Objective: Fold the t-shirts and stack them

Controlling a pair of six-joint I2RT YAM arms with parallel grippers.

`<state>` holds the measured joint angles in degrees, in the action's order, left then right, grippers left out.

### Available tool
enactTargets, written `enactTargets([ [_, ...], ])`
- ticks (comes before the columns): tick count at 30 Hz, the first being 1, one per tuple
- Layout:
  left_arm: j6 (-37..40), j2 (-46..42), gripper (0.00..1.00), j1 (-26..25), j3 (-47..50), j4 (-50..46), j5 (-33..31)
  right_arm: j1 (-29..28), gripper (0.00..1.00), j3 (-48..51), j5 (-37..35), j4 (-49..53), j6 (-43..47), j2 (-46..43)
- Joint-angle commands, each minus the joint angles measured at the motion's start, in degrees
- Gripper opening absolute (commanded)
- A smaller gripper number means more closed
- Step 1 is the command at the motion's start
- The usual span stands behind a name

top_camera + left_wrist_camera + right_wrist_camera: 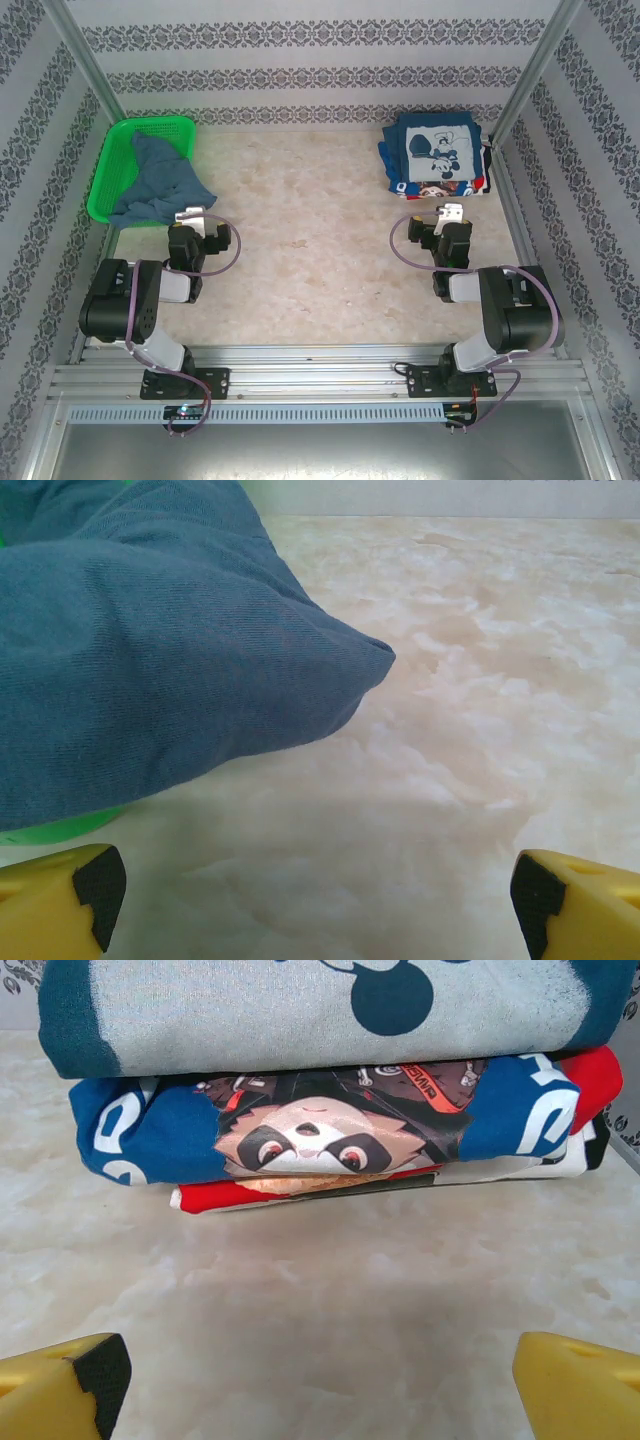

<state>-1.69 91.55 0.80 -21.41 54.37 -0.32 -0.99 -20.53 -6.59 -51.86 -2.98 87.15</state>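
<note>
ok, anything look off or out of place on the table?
The slate-blue t-shirt is crumpled and spills over the edge of the green mesh basket onto the table, far left. The stack of folded t-shirts at far right is tidy, with its lower layers' edges only slightly uneven. Nothing else stands out.

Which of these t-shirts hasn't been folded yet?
The plain slate-blue shirt, crumpled and spilling out of the green basket; the printed ones lie folded in a stack.
</note>
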Motion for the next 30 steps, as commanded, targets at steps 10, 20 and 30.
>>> enactTargets([
  [10,0.64,-0.76,1.0,-0.09,-0.39,-0.06,-0.12,-0.24,0.98,-0.91,1.0,-0.53,0.6,-0.65],
  [20,0.64,-0.76,1.0,-0.09,-0.56,-0.23,-0.21,-0.1,0.98,-1.09,1.14,-0.26,0.37,-0.58],
  [30,-2.14,-16.71,1.0,-0.09,-8.97,-27.03,-2.72,-2.25,0.98,-9.61,-2.99,26.71,-2.15,-16.41],
])
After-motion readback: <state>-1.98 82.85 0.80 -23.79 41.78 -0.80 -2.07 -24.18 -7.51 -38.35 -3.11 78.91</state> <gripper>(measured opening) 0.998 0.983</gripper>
